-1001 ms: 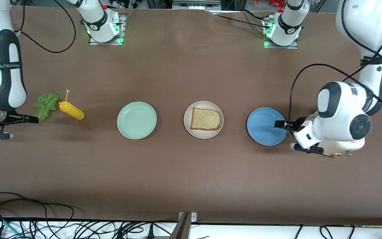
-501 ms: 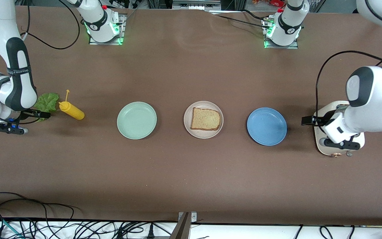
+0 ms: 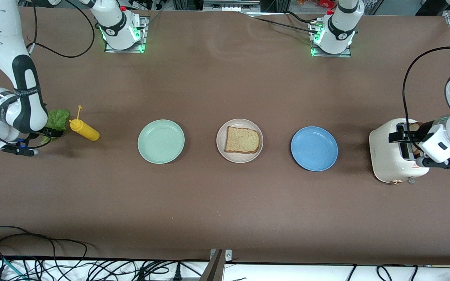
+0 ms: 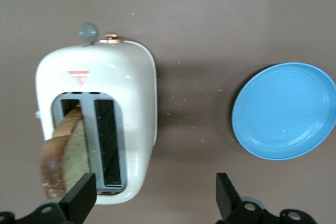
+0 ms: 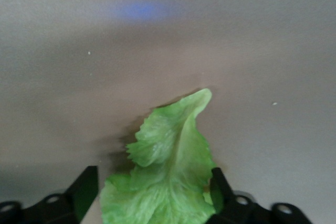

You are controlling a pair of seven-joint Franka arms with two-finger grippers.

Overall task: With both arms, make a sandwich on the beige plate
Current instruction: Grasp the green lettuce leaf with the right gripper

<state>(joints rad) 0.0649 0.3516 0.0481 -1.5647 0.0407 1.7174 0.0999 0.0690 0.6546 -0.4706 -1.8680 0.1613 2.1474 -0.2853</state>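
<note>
1. The right arm's black two-finger tool (image 5: 152, 198) sits low at the right arm's end of the brown worktop (image 3: 225, 203), its fingers spread wide to either side of the ruffled green lettuce leaf (image 5: 168, 171). The leaf lies between them, and I can't tell whether either finger touches it.
2. In the front view the same right tool (image 3: 53, 133) is at the edge of the lettuce leaf (image 3: 58, 118), with the white arm covering part of the leaf.
3. Just beside the leaf, toward the middle of the worktop, a yellow plastic squeeze bottle (image 3: 84, 130) lies on its side.
4. The left arm's black two-finger tool (image 4: 155, 200) hangs over the white two-slot toaster (image 4: 113, 114) at the left arm's end, jaws wide and gripping nothing.
5. A tan-brown toast slice with a dark crust (image 4: 64, 156) stands up out of one toaster slot, next to one finger; the other slot shows only its wire grille.
6. The left tool (image 3: 399, 136) is over the toaster (image 3: 385, 164) in the front view too.
7. Three plates lie in a row along the middle: a round blue plate (image 3: 314, 148) nearest the toaster, a round pale beige plate (image 3: 239, 159) in the centre, and a round mint green plate (image 3: 161, 141) nearer the bottle.
8. A second square toast slice (image 3: 242, 139) lies flat on the beige plate, uncovered.
</note>
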